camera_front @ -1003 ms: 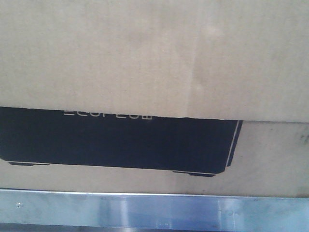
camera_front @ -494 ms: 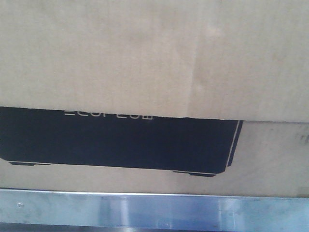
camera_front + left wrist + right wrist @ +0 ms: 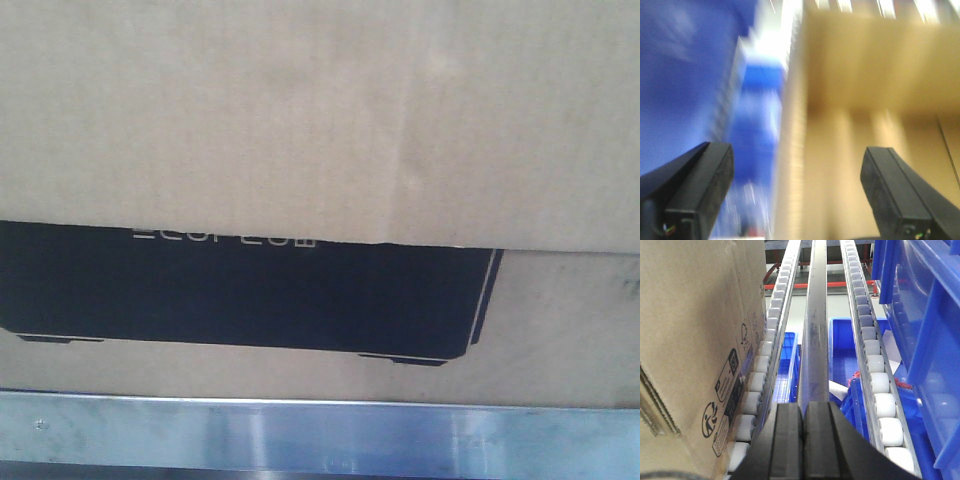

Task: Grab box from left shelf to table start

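The left claw (image 3: 797,200) is seen spread wide with nothing held. A blurred edge of the box (image 3: 865,100) lies beyond the gap between its fingers. The right claw (image 3: 804,440) is pressed fully together and empty. The box is just to its left, beside a track of rollers (image 3: 771,340), and blue bins (image 3: 920,340) are seen farther right. From the front, the box is seen behind the shelf (image 3: 320,435) ledge, filling the view.

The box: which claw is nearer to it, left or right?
Left, probably: the open left claw faces the box with its edge between the fingers. The shut right claw is beside the box, over the roller rails.
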`<state>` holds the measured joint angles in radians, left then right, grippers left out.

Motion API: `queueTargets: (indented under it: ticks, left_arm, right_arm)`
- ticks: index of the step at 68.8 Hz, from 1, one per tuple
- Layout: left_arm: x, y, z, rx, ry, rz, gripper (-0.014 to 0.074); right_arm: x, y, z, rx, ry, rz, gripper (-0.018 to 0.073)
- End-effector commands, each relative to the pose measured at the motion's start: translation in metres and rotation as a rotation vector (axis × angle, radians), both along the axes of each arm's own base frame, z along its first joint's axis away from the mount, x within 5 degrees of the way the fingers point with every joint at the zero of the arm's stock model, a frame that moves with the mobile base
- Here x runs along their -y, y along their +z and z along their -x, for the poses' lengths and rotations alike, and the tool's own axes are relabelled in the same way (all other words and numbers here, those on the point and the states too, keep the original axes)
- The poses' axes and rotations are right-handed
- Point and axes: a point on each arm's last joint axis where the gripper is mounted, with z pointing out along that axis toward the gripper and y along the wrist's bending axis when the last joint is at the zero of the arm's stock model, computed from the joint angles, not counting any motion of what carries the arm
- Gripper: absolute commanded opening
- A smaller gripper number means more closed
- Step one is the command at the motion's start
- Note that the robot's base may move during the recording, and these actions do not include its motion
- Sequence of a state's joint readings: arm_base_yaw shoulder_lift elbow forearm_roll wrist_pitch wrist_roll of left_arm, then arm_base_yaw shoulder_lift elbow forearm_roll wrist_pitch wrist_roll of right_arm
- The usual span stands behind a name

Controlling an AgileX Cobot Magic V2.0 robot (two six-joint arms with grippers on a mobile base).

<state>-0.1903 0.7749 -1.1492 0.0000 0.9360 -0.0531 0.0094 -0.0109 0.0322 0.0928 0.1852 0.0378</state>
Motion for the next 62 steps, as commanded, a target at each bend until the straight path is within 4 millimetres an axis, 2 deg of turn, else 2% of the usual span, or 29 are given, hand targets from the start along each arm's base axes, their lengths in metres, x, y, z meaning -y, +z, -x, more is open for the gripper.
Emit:
queueTargets:
  ticks: [1, 18, 33, 48, 62]
  left_arm:
    - [0.006, 0.015, -0.017, -0.018, -0.013, 0.008, 0.0434]
    - [0.015, 0.024, -0.068, -0.198, -0.005, -0.042, 0.0433]
    - [0.021, 0.014, -0.103, -0.315, 0.002, -0.077, 0.0433]
    - [0.024, 0.001, -0.124, -0.38, 0.006, -0.098, 0.0433]
    - [0.026, -0.007, -0.133, -0.409, 0.006, -0.104, 0.0433]
  right_arm:
    - [0.001, 0.008, 0.0, 0.1, -0.009, 0.003, 0.0057]
    - [0.001, 0.008, 0.0, 0.1, -0.009, 0.003, 0.0057]
    - [0.001, 0.008, 0.0, 0.101, -0.009, 0.003, 0.0057]
    - [0.001, 0.011, 0.0, 0.133, -0.012, 0.002, 0.0057]
    - [0.002, 0.028, 0.002, 0.241, -0.02, 0.0, 0.0057]
